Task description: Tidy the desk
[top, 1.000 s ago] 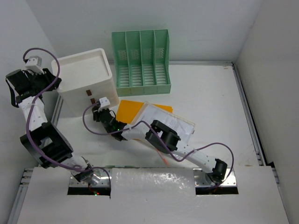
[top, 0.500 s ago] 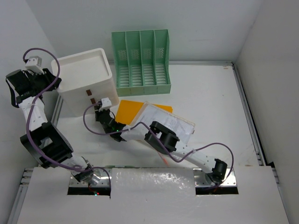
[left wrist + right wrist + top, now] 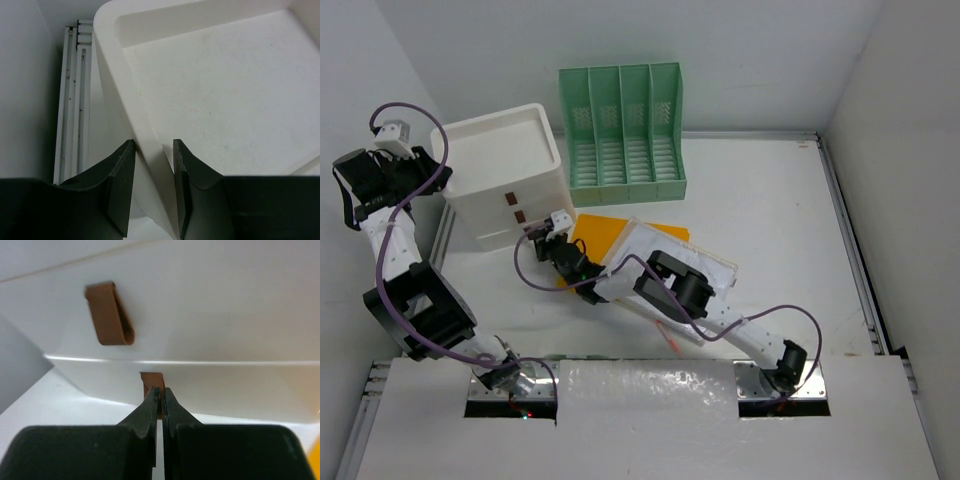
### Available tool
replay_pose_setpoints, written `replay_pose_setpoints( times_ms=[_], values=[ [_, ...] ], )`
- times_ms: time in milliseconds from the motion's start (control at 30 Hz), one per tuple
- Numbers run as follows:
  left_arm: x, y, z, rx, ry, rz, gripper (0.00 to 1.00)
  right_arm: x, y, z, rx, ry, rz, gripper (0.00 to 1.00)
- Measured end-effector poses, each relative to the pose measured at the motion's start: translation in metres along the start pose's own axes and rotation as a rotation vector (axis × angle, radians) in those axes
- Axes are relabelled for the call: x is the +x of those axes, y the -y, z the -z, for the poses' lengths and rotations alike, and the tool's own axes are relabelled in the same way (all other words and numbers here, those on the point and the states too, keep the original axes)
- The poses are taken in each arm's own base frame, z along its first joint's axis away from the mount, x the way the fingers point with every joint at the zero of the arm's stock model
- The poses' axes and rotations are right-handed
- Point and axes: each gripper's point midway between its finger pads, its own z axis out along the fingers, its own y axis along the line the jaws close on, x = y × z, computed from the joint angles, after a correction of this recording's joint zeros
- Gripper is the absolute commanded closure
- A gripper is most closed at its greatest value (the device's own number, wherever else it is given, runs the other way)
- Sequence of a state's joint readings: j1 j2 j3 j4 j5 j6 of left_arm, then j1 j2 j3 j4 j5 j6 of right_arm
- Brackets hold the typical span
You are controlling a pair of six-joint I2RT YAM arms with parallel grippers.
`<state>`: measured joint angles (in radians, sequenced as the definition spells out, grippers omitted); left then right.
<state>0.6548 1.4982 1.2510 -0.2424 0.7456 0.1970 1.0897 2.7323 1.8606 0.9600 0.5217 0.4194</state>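
White desk (image 3: 770, 200), spread beneath both arms. Clamps the right gripper (image 3: 160, 391) shut on the lower brown tab (image 3: 151, 378) of the drawer box (image 3: 505, 165), far left; needs a straight pull out along the drawer's axis. Braces its rim (image 3: 115, 75) with the left gripper (image 3: 154, 150), seemingly pinching.

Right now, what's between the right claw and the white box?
A brown pull tab on the drawer box, pinched by the right gripper, seen in the right wrist view.

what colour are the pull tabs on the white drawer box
Brown looped tabs; clearest in right wrist view.
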Motion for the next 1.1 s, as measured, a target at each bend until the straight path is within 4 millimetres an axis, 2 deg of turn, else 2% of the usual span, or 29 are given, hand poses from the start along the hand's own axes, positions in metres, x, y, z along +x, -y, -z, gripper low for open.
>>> replay_pose_setpoints(
  times_ms=[233,367,400,500,533,633,767,933,1100],
  values=[
    [0.000,0.003,0.000,0.017,-0.007,0.004,1.00,-0.038,0.001,0.021,-0.143,-0.001,-0.005,1.00],
    [0.000,0.003,0.000,0.017,-0.009,0.005,1.00,-0.045,0.001,0.022,-0.235,-0.014,-0.062,1.00],
    [0.000,0.003,0.000,0.017,-0.009,0.004,1.00,-0.044,0.002,0.022,-0.250,-0.025,-0.078,1.00],
    [0.000,0.003,0.001,0.016,-0.010,0.004,1.00,-0.039,0.004,0.021,-0.272,-0.075,-0.136,0.80],
    [0.000,0.003,0.001,0.016,-0.010,0.004,1.00,-0.037,0.006,0.021,-0.269,-0.089,-0.151,0.70],
    [0.000,0.003,0.001,0.016,-0.011,0.005,1.00,-0.030,0.008,0.021,-0.264,-0.130,-0.217,0.57],
    [0.000,0.003,0.001,0.016,-0.010,0.006,1.00,-0.015,0.000,0.016,-0.287,-0.161,-0.305,0.49],
    [0.000,0.003,0.001,0.016,-0.012,0.008,1.00,0.020,-0.004,0.007,-0.285,-0.233,-0.380,0.47],
    [0.000,0.002,0.001,0.010,-0.014,0.009,1.00,0.022,-0.013,-0.001,-0.294,-0.208,-0.426,0.48]
  ],
)
